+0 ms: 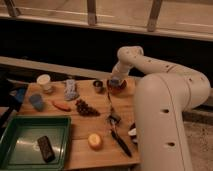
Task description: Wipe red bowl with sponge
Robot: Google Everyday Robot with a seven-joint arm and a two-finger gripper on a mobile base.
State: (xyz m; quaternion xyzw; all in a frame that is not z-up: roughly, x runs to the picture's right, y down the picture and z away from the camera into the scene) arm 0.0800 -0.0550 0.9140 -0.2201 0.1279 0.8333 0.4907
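The tool hangs low over the red bowl, which stands at the far edge of the wooden counter just beside a small can. Whether the tool is clenched or released cannot be told. A bluish bit at its tip may be the sponge. A sponge should be light and squashy, best pinched across its middle. The bowl looks light and may slide under pressure.
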